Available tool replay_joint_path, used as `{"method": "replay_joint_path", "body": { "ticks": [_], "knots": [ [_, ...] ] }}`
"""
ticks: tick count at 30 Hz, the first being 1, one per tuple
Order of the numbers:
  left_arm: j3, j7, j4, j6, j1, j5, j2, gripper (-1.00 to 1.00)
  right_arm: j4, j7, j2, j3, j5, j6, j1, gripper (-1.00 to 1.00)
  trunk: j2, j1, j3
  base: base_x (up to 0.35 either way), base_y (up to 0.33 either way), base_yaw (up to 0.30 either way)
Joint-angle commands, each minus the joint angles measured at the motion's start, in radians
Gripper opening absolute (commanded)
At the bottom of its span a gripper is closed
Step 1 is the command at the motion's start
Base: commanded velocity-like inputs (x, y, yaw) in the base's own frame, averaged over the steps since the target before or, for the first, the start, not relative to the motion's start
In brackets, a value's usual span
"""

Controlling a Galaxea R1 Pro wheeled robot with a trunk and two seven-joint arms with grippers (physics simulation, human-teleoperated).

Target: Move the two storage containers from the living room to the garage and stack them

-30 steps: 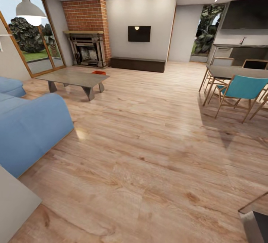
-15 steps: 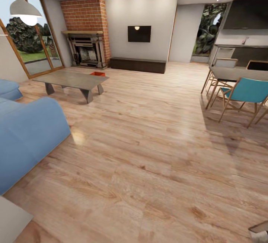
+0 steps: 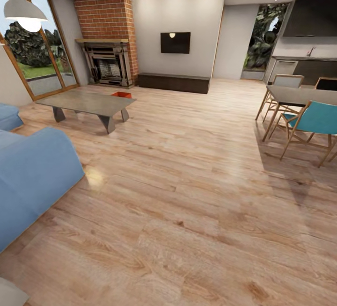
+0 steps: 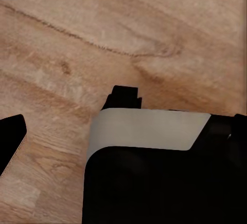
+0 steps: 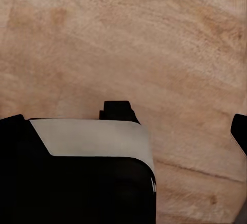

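No readable text, label or number anywhere.

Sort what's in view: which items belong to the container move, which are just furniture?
Job:
- storage container, orange-red, on the wood floor behind the coffee table, partly hidden

Not the job:
- blue sofa
- brick fireplace
- long dark low cabinet
- wall TV
- dining table and teal chair
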Motion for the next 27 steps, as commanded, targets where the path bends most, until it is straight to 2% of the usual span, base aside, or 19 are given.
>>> {"method": "replay_joint_path", "body": {
  "ticks": [1, 27],
  "knots": [
    [0.000, 0.003, 0.000, 0.003, 0.000, 0.007, 0.000, 1.00, 0.003, 0.000, 0.001, 0.008, -0.010, -0.005, -0.001, 1.00, 0.000, 0.001, -0.001, 0.316, 0.000, 0.000],
    [0.000, 0.003, 0.000, 0.004, 0.000, 0.007, 0.001, 1.00, 0.003, 0.000, 0.001, 0.008, -0.010, -0.006, -0.001, 1.00, 0.000, 0.001, -0.001, 0.302, 0.000, 0.000]
  ]
}}
